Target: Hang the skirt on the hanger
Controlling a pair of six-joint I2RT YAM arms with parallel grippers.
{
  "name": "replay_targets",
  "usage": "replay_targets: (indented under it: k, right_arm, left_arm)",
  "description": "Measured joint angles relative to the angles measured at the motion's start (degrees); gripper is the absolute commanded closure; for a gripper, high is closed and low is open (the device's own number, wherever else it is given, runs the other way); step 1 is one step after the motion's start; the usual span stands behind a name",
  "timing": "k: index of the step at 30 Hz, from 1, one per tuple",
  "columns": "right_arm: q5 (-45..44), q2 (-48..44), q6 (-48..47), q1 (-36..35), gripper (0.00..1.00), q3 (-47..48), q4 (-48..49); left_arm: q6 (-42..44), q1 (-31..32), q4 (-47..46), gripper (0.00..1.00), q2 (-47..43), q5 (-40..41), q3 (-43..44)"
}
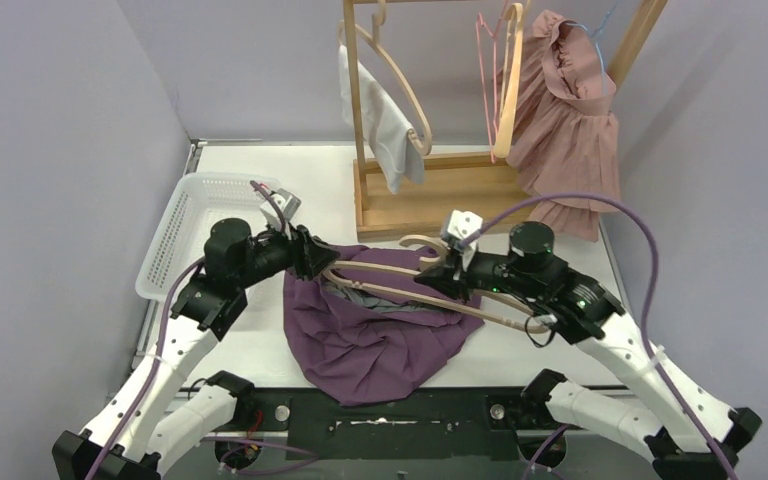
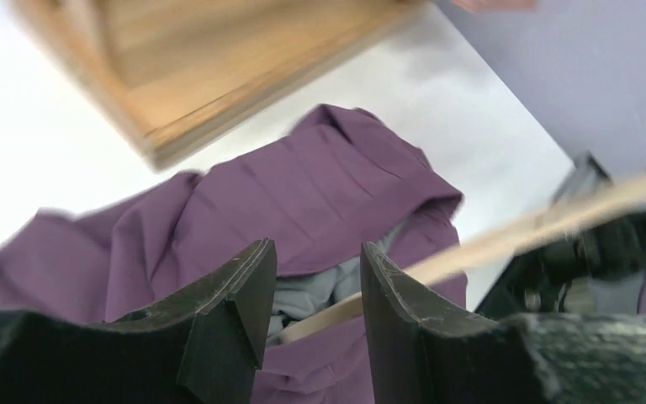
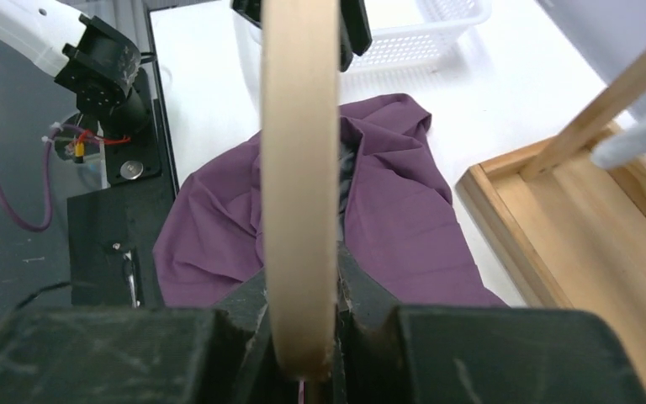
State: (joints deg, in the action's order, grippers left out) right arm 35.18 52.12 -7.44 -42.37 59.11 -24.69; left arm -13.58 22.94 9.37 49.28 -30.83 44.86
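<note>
Seen from right wrist and top: right gripper clamped on one hanger. Apparently loose round its tip, left gripper parted; one skirt beneath.

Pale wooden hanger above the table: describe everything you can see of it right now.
The pale wooden hanger is smooth, curved light wood with a hook toward the wooden rack side. It is held roughly flat above the crumpled purple skirt, its bar passing over the grey lining. The right gripper is clamped on one arm; the far end sits between the fingers of the open left gripper, apparently untouched.
</note>
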Motion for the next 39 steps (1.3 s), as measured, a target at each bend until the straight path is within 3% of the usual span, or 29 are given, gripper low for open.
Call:
replay_targets:
  k: [5, 9, 14, 17, 23, 24, 36, 39]
  right_arm:
    - [-3.69, -8.39, 1.60, 0.00, 1.00, -1.95, -3.39]
    - [-5.05, -9.53, 2.78, 0.00, 1.00, -2.43, -4.92]
    - [-6.10, -8.61, 3.54, -0.04, 1.00, -4.39, -6.25]
    - [-6.45, -7.43, 3.87, -0.04, 1.00, -5.33, -6.14]
    - [-6.49, -6.23, 5.95, -0.07, 1.00, -7.85, -3.54]
    - [-6.51, -5.86, 6.56, -0.09, 1.00, -8.33, -2.71]
    - [-12.35, -1.46, 13.16, -4.24, 1.00, -16.44, 10.32]
    - [-15.10, -0.39, 13.86, -5.03, 1.00, -18.10, 13.20]
  left_arm:
    - [-13.68, -0.33, 6.36, 0.56, 0.42, 16.35, -0.46]
    - [-18.47, -1.01, 12.02, 0.55, 5.60, 19.93, -0.07]
    - [-19.30, -2.25, 18.80, 0.55, 14.36, 19.04, 0.87]
    - [-19.41, -3.19, 20.63, 0.61, 15.91, 17.07, 0.68]
    - [-20.06, -4.63, 20.46, 0.98, 16.37, 13.77, 0.42]
    - [-20.26, -4.68, 20.41, 1.00, 16.61, 13.44, 0.42]
    - [-20.26, -4.74, 20.65, 1.00, 17.99, 8.28, 2.05]
    - [-20.87, -4.74, 19.71, 1.00, 17.07, 3.80, 2.49]
